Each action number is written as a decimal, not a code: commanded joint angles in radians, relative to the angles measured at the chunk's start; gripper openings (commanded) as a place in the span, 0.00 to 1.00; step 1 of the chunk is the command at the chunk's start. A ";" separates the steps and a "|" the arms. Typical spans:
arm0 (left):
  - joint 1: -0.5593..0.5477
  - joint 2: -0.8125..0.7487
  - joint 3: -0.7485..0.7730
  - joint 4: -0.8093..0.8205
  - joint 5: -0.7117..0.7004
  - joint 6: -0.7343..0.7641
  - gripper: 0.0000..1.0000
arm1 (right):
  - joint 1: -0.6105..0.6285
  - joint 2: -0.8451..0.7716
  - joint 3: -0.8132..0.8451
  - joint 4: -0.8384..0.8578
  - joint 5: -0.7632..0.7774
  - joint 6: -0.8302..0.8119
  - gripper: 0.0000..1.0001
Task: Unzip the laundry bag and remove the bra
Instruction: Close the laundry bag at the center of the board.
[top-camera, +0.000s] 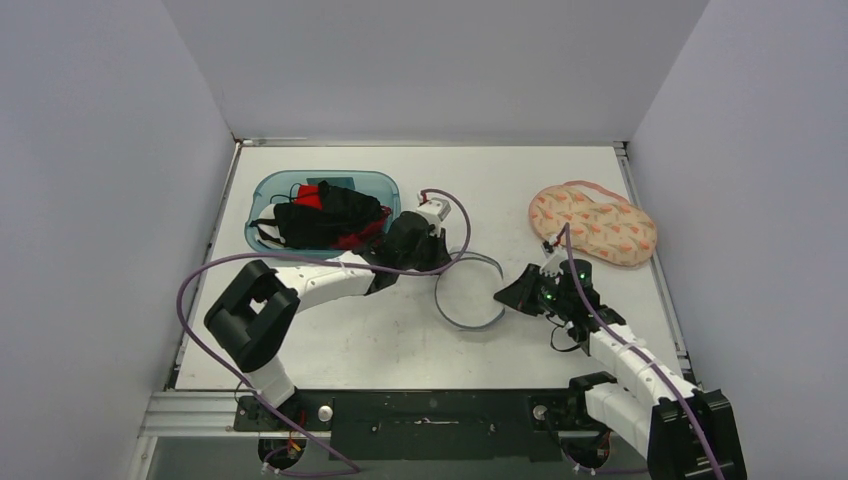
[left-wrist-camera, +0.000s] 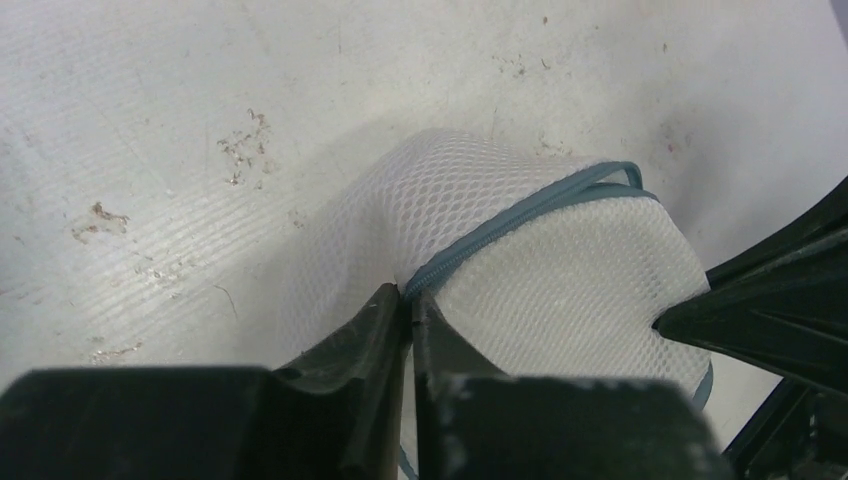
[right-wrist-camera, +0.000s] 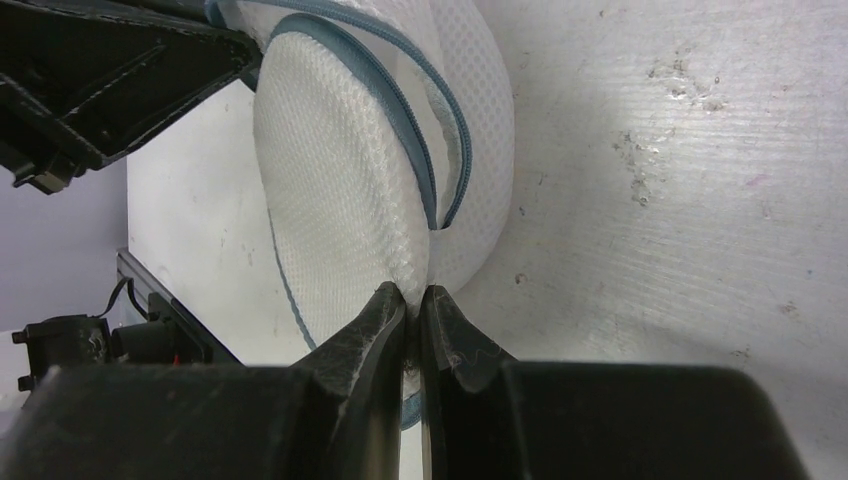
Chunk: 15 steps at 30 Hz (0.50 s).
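We saw our right gripper (right-wrist-camera: 414, 300) pinched tight on the edge of the white mesh laundry bag (right-wrist-camera: 340, 190), whose grey-blue zipper (right-wrist-camera: 405, 140) curved above. The black left gripper (right-wrist-camera: 200, 50) touched the bag's upper left, over the table (right-wrist-camera: 680, 200).

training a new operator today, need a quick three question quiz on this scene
1. True or false: the bra lies inside the mesh bag.
2. What does the right hand pinch? A) the bra B) the mesh bag C) a cable
3. Fill in: the black and red clothes sit in a ___ tub.

Key: 1 false, it lies on the table, apart from the bag; 2 B; 3 blue.
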 joint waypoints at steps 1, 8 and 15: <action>0.013 -0.063 -0.065 0.118 -0.002 -0.078 0.00 | -0.008 -0.047 0.009 0.047 -0.027 -0.016 0.05; 0.014 -0.205 -0.227 0.232 0.029 -0.275 0.00 | -0.011 -0.114 0.020 0.079 -0.060 0.029 0.05; 0.010 -0.408 -0.445 0.321 0.027 -0.510 0.00 | -0.017 -0.148 0.016 0.202 -0.157 0.196 0.05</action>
